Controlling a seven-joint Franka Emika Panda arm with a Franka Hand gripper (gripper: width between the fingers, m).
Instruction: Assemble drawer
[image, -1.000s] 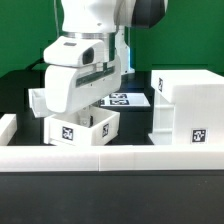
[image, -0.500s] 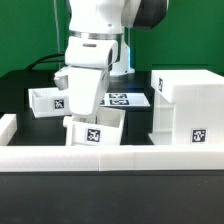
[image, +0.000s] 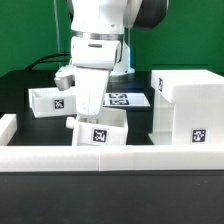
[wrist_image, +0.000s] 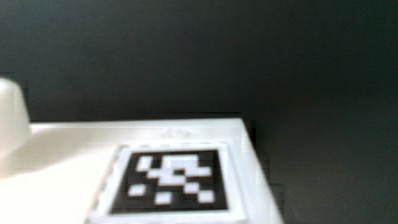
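1. On the exterior view's left, the left tray (image: 48, 100) sits flat, well apart from the case.
2. In the middle, the tilted tray (image: 98, 133) hangs right under the gripper (image: 93, 108). It's clamped.
3. On the right is the case (image: 186, 108). It all looks like light, stiff, slick plastic, so I'd pinch a thin wall.

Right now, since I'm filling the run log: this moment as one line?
gripper: over tilted tray, tray clamped | other tray: flat, exterior view's left | case: exterior view's right, both trays outside it
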